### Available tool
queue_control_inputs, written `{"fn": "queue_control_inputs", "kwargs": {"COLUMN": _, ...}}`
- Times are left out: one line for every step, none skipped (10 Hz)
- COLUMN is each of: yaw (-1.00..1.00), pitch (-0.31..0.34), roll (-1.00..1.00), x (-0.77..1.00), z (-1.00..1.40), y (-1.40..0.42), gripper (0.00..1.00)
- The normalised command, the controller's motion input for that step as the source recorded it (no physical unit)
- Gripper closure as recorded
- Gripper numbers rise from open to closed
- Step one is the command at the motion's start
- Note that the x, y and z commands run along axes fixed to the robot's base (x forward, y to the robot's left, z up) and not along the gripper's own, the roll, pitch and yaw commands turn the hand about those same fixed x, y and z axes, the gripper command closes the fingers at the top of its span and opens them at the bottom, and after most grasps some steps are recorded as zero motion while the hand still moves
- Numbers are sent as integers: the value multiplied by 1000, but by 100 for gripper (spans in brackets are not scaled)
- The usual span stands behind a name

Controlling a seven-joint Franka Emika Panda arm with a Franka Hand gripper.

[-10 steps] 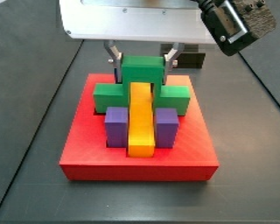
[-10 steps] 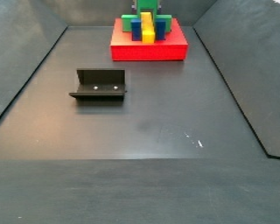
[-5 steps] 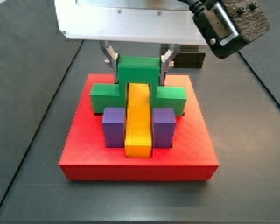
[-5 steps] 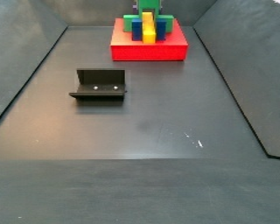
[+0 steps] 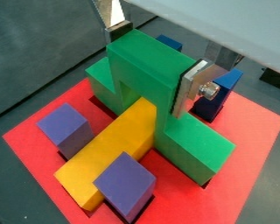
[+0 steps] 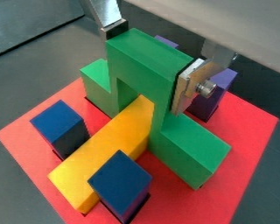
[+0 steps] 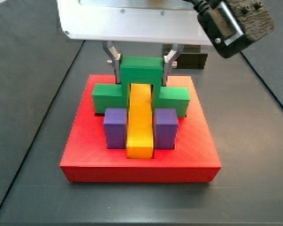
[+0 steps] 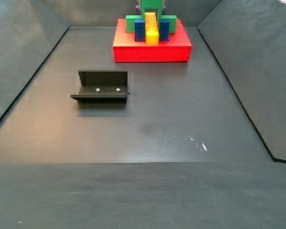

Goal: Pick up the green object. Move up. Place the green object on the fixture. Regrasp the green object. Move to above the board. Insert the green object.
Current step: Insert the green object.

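The green object (image 7: 141, 78) sits on the red board (image 7: 138, 164), its central block straddling the middle of the yellow bar (image 7: 141, 124) and its two arms resting low on either side. My gripper (image 7: 141, 62) stands over it, shut on the green object. In both wrist views a silver finger (image 5: 192, 86) presses one side of the central block (image 5: 149, 70) and the opposite finger (image 6: 111, 35) meets the other side. The black fixture (image 8: 101, 87) stands bare on the floor, well apart from the board (image 8: 152, 52).
Two purple blocks (image 7: 117, 124) (image 7: 168, 124) flank the yellow bar (image 5: 108, 153) in front of the green arms. Blue blocks (image 5: 219, 92) stand behind the green piece. Dark sloping walls bound the grey floor (image 8: 146, 134).
Almost nothing: the gripper has shifted by only a few pixels and stays closed on the green object, which remains seated over the yellow bar.
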Motion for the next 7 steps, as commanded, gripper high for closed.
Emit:
{"fn": "queue_control_inputs", "kwargs": {"yaw": 0, "pitch": 0, "roll": 3, "x": 80, "z": -54, "y": 0, "gripper": 100}}
{"fn": "queue_control_inputs", "kwargs": {"yaw": 17, "pitch": 0, "roll": 51, "x": 17, "z": -97, "y": -11, "gripper": 100}}
{"fn": "queue_control_inputs", "kwargs": {"yaw": 66, "pitch": 0, "roll": 29, "x": 6, "z": -109, "y": 0, "gripper": 100}}
{"fn": "queue_control_inputs", "kwargs": {"yaw": 120, "pitch": 0, "roll": 0, "x": 29, "z": -109, "y": 0, "gripper": 100}}
{"fn": "queue_control_inputs", "kwargs": {"yaw": 149, "pitch": -34, "roll": 0, "x": 0, "z": -111, "y": 0, "gripper": 100}}
{"fn": "queue_control_inputs", "kwargs": {"yaw": 169, "pitch": -30, "roll": 0, "x": 0, "z": -117, "y": 0, "gripper": 100}}
{"fn": "queue_control_inputs", "kwargs": {"yaw": 186, "pitch": -36, "roll": 1, "x": 0, "z": -120, "y": 0, "gripper": 100}}
